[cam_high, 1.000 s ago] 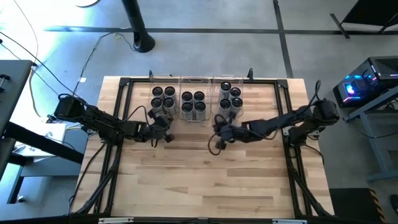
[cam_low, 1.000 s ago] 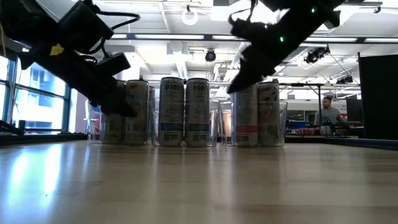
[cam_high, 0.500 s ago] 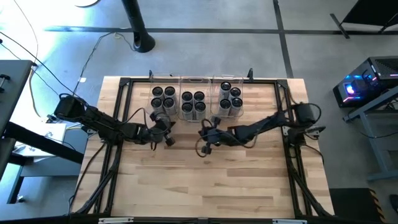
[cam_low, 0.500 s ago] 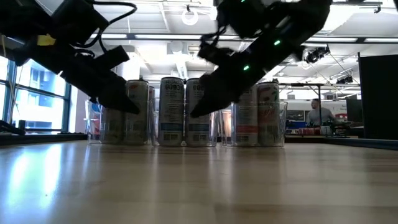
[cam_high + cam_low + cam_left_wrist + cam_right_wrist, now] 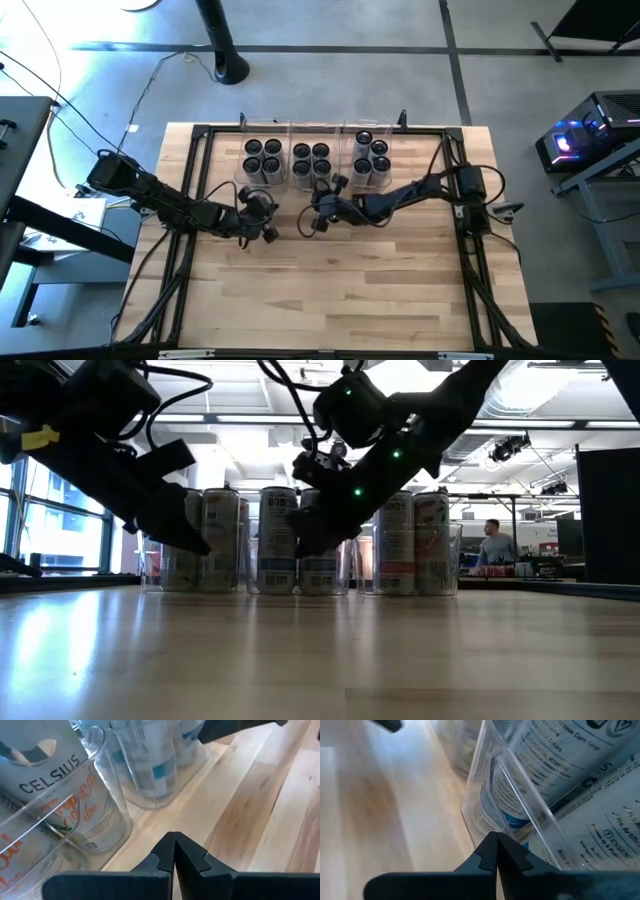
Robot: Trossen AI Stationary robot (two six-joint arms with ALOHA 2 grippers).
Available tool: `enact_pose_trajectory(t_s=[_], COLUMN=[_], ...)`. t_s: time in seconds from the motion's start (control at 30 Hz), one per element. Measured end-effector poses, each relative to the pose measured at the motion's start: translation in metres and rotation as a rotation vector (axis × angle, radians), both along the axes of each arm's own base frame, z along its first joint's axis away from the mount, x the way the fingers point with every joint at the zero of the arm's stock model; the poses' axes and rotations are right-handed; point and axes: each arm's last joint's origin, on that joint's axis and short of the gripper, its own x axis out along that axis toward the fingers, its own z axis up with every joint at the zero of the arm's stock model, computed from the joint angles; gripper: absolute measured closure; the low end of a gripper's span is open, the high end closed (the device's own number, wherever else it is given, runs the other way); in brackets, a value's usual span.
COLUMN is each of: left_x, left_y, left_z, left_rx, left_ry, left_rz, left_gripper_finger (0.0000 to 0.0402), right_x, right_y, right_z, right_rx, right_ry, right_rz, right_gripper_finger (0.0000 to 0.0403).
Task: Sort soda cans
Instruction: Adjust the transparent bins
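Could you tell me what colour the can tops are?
The soda cans have dark, near-black tops; the high view shows this best.

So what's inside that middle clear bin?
The middle bin holds four soda cans, dark tops up, in a two-by-two block. In the low view the right end effector covers part of the front cans, so their labels cannot be fully read.

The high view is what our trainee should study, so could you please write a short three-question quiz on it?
1. How many clear bins hold the cans?
2. True or false: the right gripper is holding a can.
3. Which bin does the left gripper sit in front of: A the left one, B the right one?

Key: 1. Three, side by side along the table's far edge. 2. False; it is shut on nothing. 3. A.
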Motion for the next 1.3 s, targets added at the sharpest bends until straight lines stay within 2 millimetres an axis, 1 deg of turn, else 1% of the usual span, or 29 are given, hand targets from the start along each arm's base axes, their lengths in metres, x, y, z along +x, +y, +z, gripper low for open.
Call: enact_pose_trajectory(t_s=[0.13,0.27,0.4,0.53,0.63,0.73,0.83,0.97,1.1,1.2,1.3], left_x=[0.0,0.0,-0.001,-0.001,-0.001,-0.002,-0.002,-0.003,-0.002,0.0,0.001], left_y=[0.0,0.0,0.0,0.0,-0.002,-0.005,-0.008,-0.01,-0.011,-0.01,-0.008], left_z=[0.0,0.0,-0.001,-0.001,-0.001,-0.001,-0.001,-0.001,-0.001,0.0,0.001], left_rx=[-0.011,-0.011,-0.011,-0.012,-0.015,-0.022,-0.035,-0.059,-0.086,-0.09,-0.085], left_ry=[-0.006,-0.005,0.0,0.001,0.002,-0.003,-0.012,-0.022,-0.024,-0.04,-0.047], left_rz=[0.01,0.011,0.012,0.01,-0.002,-0.013,-0.019,-0.024,-0.045,-0.041,-0.037], left_gripper_finger=[0.0401,0.0402,0.0402,0.0401,0.0402,0.0402,0.0402,0.0402,0.0402,0.0402,0.0402], right_x=[0.0,0.0,0.0,-0.006,-0.018,-0.04,-0.065,-0.101,-0.129,-0.139,-0.143], right_y=[-0.005,-0.005,0.005,0.034,0.062,0.086,0.098,0.096,0.08,0.064,0.049], right_z=[0.001,0.0,0.004,0.02,0.032,0.042,0.044,0.03,0.009,-0.003,-0.011], right_rx=[-0.012,-0.019,-0.029,-0.044,-0.035,0.046,0.182,0.239,0.262,0.27,0.256], right_ry=[-0.008,-0.004,-0.009,-0.02,0.024,0.11,0.237,0.371,0.381,0.342,0.322], right_rz=[-0.019,-0.026,-0.009,0.041,0.091,0.132,0.129,0.02,-0.099,-0.165,-0.194], right_gripper_finger=[0.0402,0.0402,0.0402,0.0402,0.0402,0.0402,0.0402,0.0402,0.0402,0.0402,0.0402])
